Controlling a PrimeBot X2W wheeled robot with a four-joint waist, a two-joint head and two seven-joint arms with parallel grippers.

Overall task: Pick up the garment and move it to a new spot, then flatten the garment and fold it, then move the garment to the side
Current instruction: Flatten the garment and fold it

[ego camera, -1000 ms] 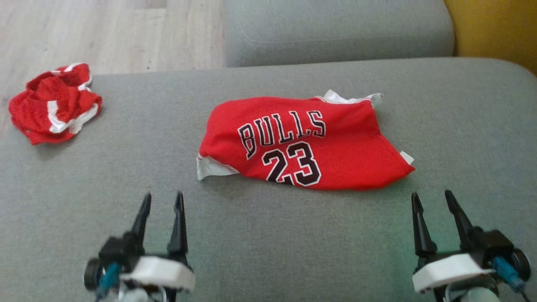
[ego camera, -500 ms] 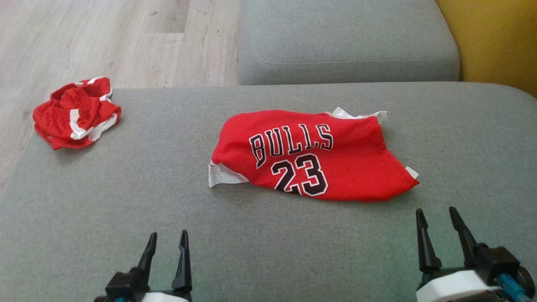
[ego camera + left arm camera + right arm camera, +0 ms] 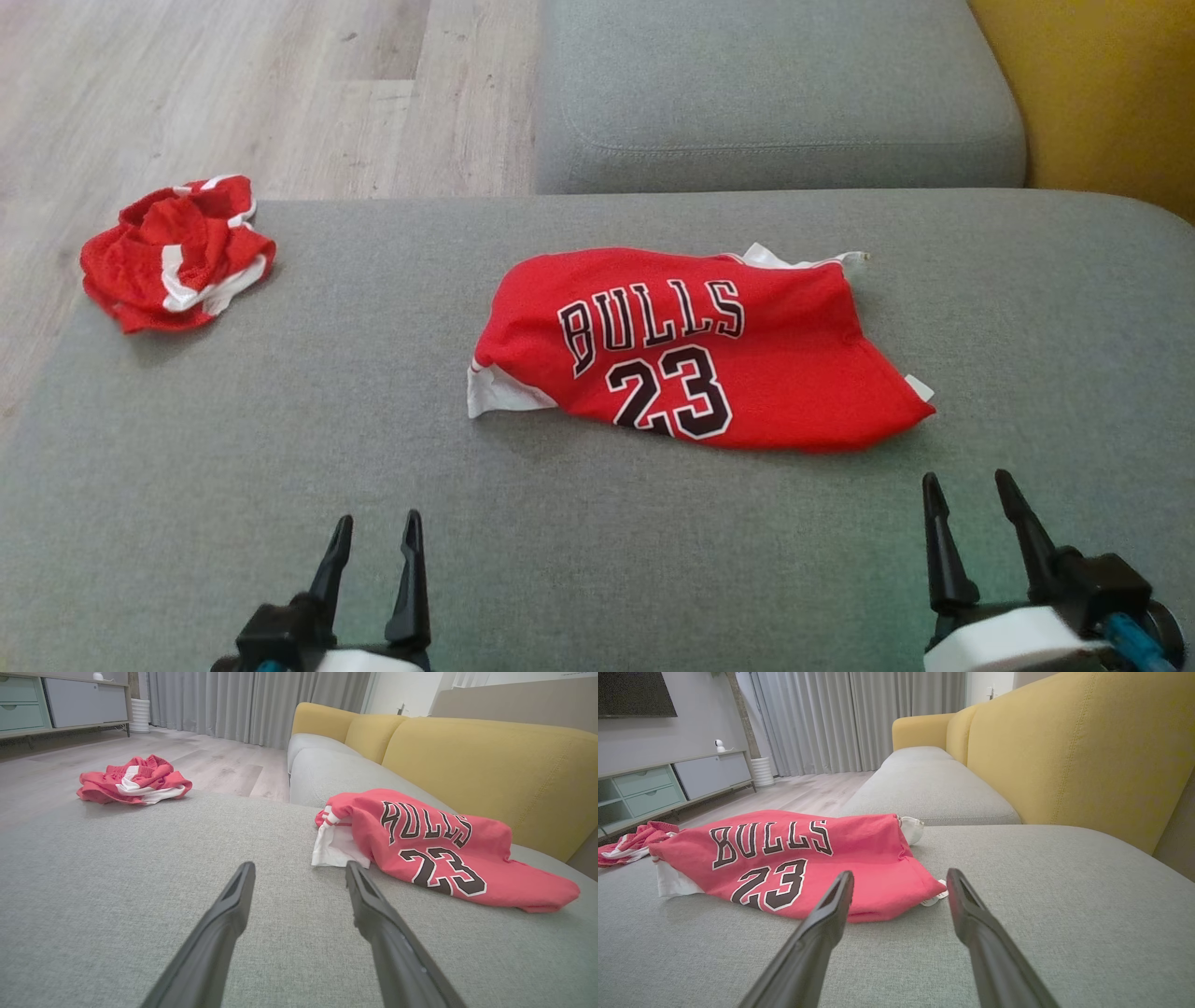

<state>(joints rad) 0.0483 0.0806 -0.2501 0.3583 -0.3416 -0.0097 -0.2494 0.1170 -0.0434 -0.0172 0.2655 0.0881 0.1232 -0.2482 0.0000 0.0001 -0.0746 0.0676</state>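
Left tool [image 3: 378, 516]: near left, jaws spread, empty, pointing far. Right tool [image 3: 965, 476]: near right, likewise.

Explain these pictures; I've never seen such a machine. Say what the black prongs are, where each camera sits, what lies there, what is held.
This is a two-armed robot. One picture comes from a camera on its head, looking down; the other two from cameras on its wrists, looking along the prongs. The prongs are its grasping tools: the left tool and right tool, both open, holding nothing. On the grey cushion lies a red jersey reading BULLS 23, rumpled. A crumpled red and white garment sits at the cushion's far left corner.
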